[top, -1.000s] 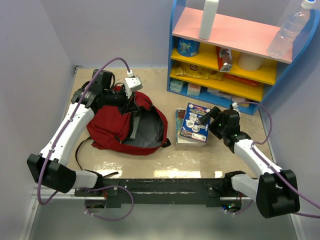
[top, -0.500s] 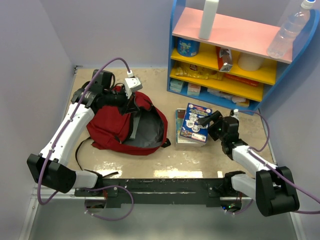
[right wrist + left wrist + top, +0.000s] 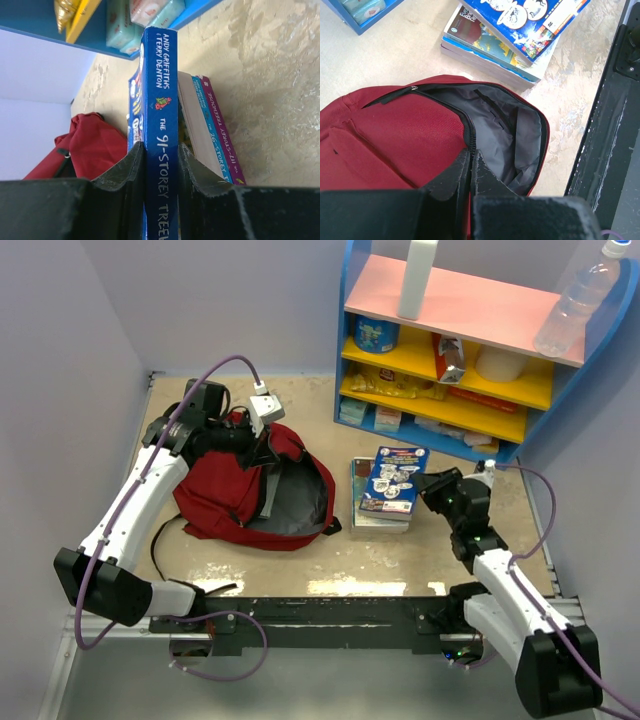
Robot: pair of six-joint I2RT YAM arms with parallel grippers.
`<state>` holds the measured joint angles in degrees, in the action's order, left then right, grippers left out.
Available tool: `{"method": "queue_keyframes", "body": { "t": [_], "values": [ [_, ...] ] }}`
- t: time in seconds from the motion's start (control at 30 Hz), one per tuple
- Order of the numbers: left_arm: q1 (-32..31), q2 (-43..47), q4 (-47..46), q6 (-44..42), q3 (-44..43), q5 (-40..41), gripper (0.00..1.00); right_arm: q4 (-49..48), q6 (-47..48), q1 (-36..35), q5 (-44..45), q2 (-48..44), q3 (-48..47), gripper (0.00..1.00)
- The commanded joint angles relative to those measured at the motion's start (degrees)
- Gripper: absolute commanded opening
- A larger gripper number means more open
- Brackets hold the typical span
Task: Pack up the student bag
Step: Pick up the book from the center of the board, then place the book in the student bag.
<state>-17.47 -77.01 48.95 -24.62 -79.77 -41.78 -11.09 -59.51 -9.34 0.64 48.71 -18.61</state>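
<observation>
The student bag [image 3: 222, 495], dark red with grey lining, lies open at centre left. My left gripper [image 3: 262, 443] is shut on the zip edge of its opening [image 3: 468, 131], holding the mouth up; in the left wrist view the gripper [image 3: 470, 156] pinches that edge, with the bag's red fabric [image 3: 390, 135] to its left. A blue book [image 3: 392, 480] tops a small stack of books [image 3: 372, 517] right of the bag. My right gripper [image 3: 432, 486] is shut on the blue book's right edge. In the right wrist view the gripper [image 3: 160, 148] clamps the blue spine [image 3: 159, 90].
A blue shelf unit [image 3: 348, 350] with pink and yellow boards stands at the back right, holding snacks, boxes and bottles. More books [image 3: 212, 125] lie under the blue one. A black rail [image 3: 330, 612] runs along the near edge. Walls close in the left and right sides.
My right gripper has closed onto the blue book and risen slightly. The book has shifted slightly. The left arm and the bag have not moved.
</observation>
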Motion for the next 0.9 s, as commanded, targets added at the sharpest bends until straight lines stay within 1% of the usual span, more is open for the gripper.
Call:
{"method": "queue_keyframes", "body": {
  "t": [0.0, 0.07, 0.13, 0.2, 0.23, 0.27, 0.3, 0.33, 0.4, 0.43, 0.47, 0.57, 0.73, 0.83, 0.87],
  "values": [
    [0.07, 0.64, -0.43, -0.25, -0.39, -2.25, 0.00, 3.62, 1.50, 0.12, 2.79, -4.23, -5.11, 0.00],
    [-0.02, 0.55, -0.52, -0.25, -0.39, -2.25, 0.00, 3.45, 1.15, 0.20, 1.04, -4.59, -5.99, 0.00],
    [0.07, 0.46, -0.61, -0.08, -0.48, -2.34, 0.00, 2.40, 0.27, 0.20, -2.73, -4.15, -6.96, 0.00],
    [-0.02, 0.55, -0.70, 0.19, -0.39, -2.17, 0.00, -1.20, -1.48, 0.12, -6.17, -3.10, -7.14, 0.00],
    [-0.02, 0.55, -0.96, 0.28, -0.39, -2.08, 0.00, -2.52, -2.01, 0.20, -10.01, -2.74, -7.05, 0.00],
    [0.07, 0.55, -1.13, 0.36, -0.30, -2.08, 0.00, -6.62, -2.80, 0.20, -12.40, -2.31, -7.05, 0.00],
    [0.07, 0.55, -1.31, 0.63, -0.13, -1.90, 0.00, -8.23, -4.64, 0.12, -15.03, -0.82, -7.40, 0.00],
    [-0.01, 0.64, -1.75, 0.89, -0.21, -1.73, 0.00, -8.85, -5.00, 0.12, -18.89, -0.02, -8.10, 0.00],
    [0.07, 0.72, -2.28, 1.24, -0.21, -1.12, 0.00, -9.38, -5.62, 0.20, -22.78, 1.30, -9.86, 0.00],
    [0.07, 0.64, -2.71, 1.24, -0.21, -0.76, 0.00, -10.52, -6.40, 0.20, -26.36, 1.39, -9.78, 0.00],
    [0.07, 0.55, -2.89, 1.24, -0.13, -0.67, 0.00, -13.66, -7.54, 0.12, -27.96, 1.22, -9.52, 0.00],
    [0.07, 0.11, -3.33, 1.33, -0.04, -0.67, 0.00, -15.79, -9.92, 0.03, -33.58, 1.21, -9.34, 0.00],
    [-0.02, -0.86, -4.65, 2.12, 0.05, -0.76, 0.00, -21.51, -13.97, -1.28, -37.56, 1.91, -8.02, 0.00],
    [-0.02, -1.03, -5.53, 2.74, -0.04, -0.93, 0.00, -23.79, -13.97, -6.72, -36.59, 5.07, -8.90, 0.00],
    [-0.02, -1.03, -5.53, 2.91, -0.04, -1.02, 0.00, -26.32, -14.58, -10.05, -36.42, 7.95, -9.25, 0.00]
  ]
}}
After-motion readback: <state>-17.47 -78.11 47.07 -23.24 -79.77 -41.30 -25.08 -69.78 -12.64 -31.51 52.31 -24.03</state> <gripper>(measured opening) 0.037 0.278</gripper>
